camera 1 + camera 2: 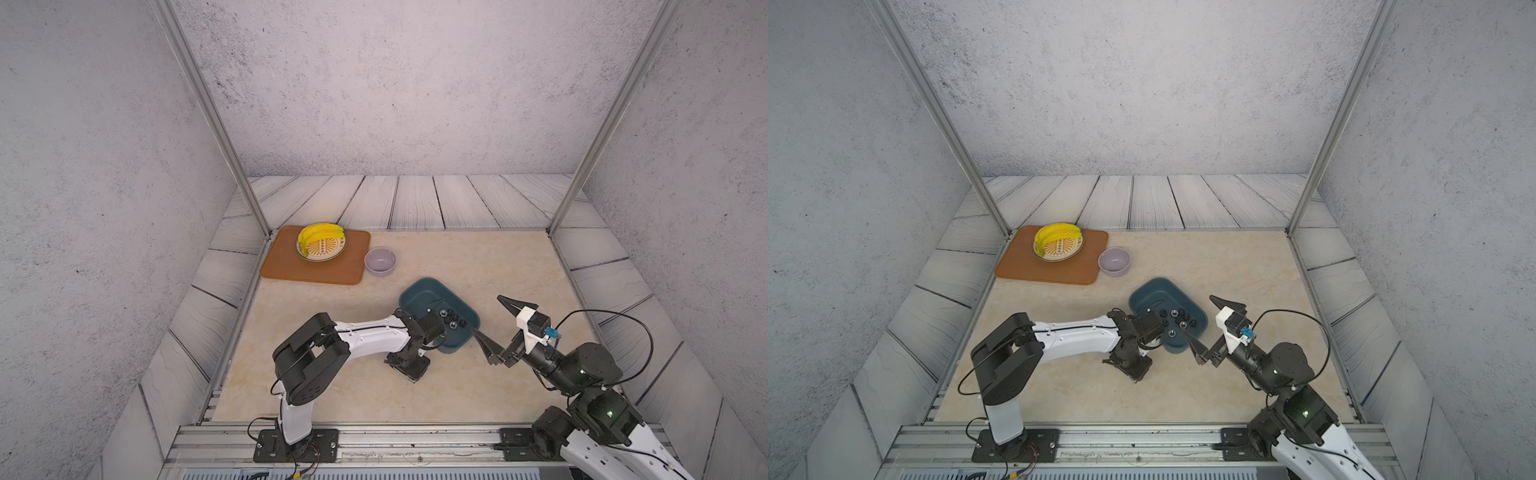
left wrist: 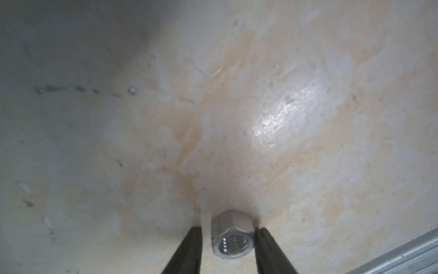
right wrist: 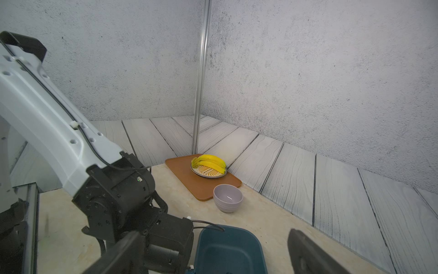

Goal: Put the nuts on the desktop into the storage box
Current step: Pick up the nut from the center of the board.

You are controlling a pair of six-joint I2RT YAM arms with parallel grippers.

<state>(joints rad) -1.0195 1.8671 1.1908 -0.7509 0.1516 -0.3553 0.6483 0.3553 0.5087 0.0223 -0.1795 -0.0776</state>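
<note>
A silver nut [image 2: 231, 239] lies flat on the beige desktop [image 2: 237, 118] in the left wrist view. My left gripper [image 2: 228, 229] points down at it, with one finger against the nut and a thin gap at the other. In both top views the left wrist [image 1: 409, 365] hides that nut. The teal storage box [image 1: 419, 291] [image 1: 1154, 286] holds several dark nuts [image 1: 451, 318] [image 1: 1177, 316]. My right gripper [image 1: 487, 313] [image 1: 1197, 313] hovers wide open and holding nothing at the box's right side, one finger over its rim.
An orange mat [image 1: 316, 262] at the back left carries a plate of bananas [image 1: 321, 243]. A lavender bowl [image 1: 380, 261] stands beside it. Metal posts [image 1: 257, 208] mark the back corners and a rail [image 1: 374, 440] runs along the front edge.
</note>
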